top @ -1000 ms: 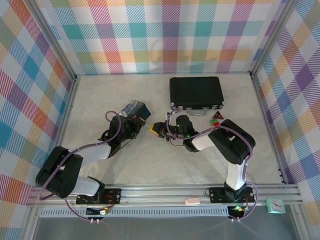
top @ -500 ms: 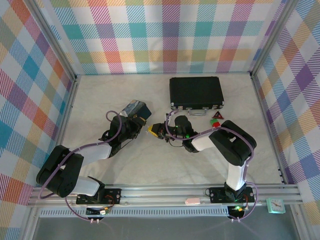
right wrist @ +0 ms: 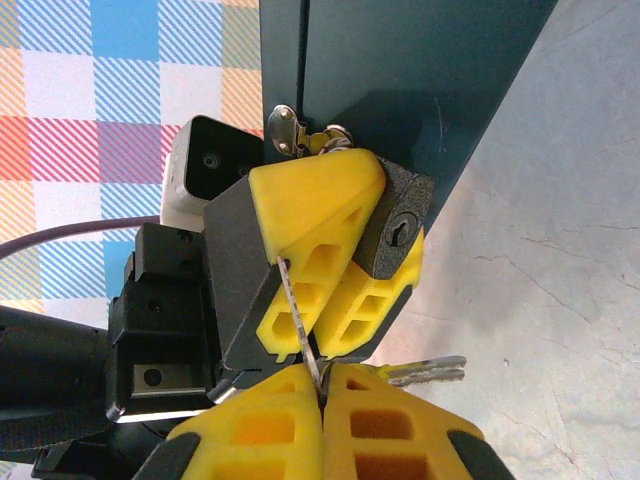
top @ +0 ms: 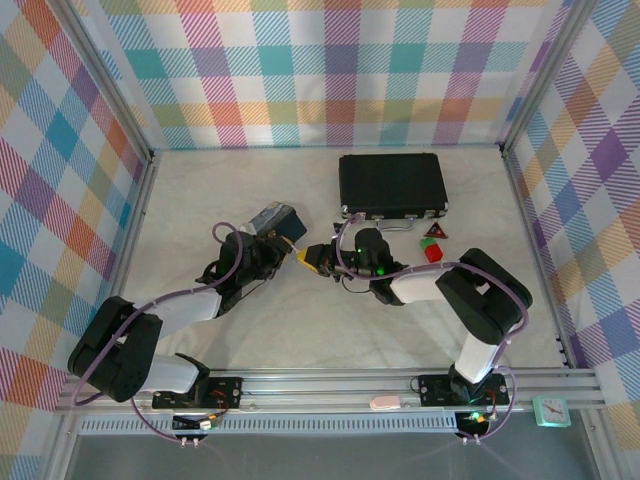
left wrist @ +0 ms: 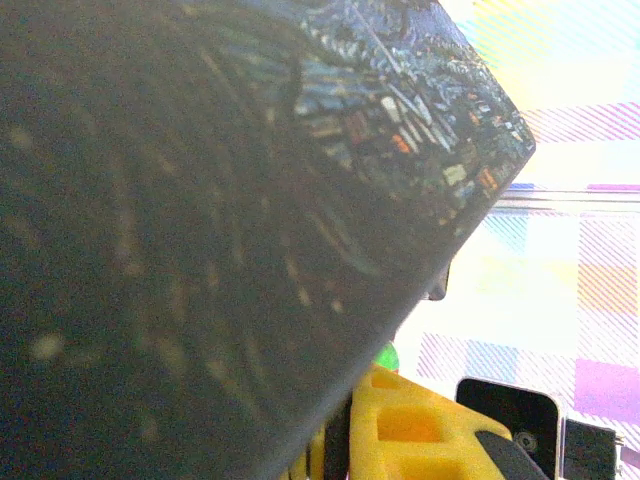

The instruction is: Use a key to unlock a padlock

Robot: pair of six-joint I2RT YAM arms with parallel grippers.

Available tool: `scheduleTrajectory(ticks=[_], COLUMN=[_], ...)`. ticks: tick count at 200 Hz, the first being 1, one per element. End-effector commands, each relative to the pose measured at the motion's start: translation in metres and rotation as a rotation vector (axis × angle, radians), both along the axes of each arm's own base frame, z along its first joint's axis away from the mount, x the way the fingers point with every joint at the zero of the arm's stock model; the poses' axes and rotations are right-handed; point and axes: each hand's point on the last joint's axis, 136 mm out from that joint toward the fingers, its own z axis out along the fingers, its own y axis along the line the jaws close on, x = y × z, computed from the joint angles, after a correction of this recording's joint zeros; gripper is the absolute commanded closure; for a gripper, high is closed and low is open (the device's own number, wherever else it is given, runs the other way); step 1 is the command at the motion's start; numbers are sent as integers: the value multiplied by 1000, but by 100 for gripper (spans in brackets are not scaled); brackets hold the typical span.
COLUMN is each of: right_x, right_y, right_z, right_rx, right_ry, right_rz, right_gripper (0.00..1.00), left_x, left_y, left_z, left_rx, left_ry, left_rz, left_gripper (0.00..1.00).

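The tiny black padlock (right wrist: 395,230) faces the right wrist camera, keyhole showing, and my left gripper (right wrist: 352,250) is shut on it between yellow fingers (right wrist: 310,200). Its silvery shackle (right wrist: 300,132) hooks the edge of the blue painted tin (right wrist: 400,70). My right gripper (right wrist: 322,375) is shut on the thin silvery key (right wrist: 298,315). The key's tip rests on the left gripper's finger, left of the keyhole and outside it. Spare keys (right wrist: 425,372) hang beside my fingers. In the top view the left gripper (top: 290,243) and right gripper (top: 311,258) meet beside the tin (top: 275,217).
A large black case (top: 392,185) lies at the back right. Small red (top: 433,251) and green (top: 428,243) blocks and a dark triangle (top: 435,230) sit in front of it. The tin (left wrist: 200,200) looms dark and close in the left wrist view. The pale table (top: 300,320) stretches toward the arm bases.
The right arm's elbow has swung to the right and its wrist has turned slightly. Both grippers stay together at the tin, which has shifted a little.
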Motion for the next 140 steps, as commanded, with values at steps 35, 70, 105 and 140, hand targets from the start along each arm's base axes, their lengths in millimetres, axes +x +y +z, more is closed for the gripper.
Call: scheduleTrajectory(ticks=[35,70,105,140], right_x=[-5,-6,-5,-3], right_y=[-10,-16,-11,-6], right_z=[-16,-30,-27,-27], right_rx=[-39,-80,-69,-60], right_ry=[14,34,24,28], right_rz=[-7,-12,9,20], right_gripper=[100,100,100,100], left_x=[1,-2,-4,-3], left_y=[-7,-6,-7,-8], left_z=[21,19,20,20], left_rx=[-2,27,42,39], left_ry=[-64,-67,-69,-72], left_rz=[-37,-60,-77,-83], left_gripper=[100,100,100,100])
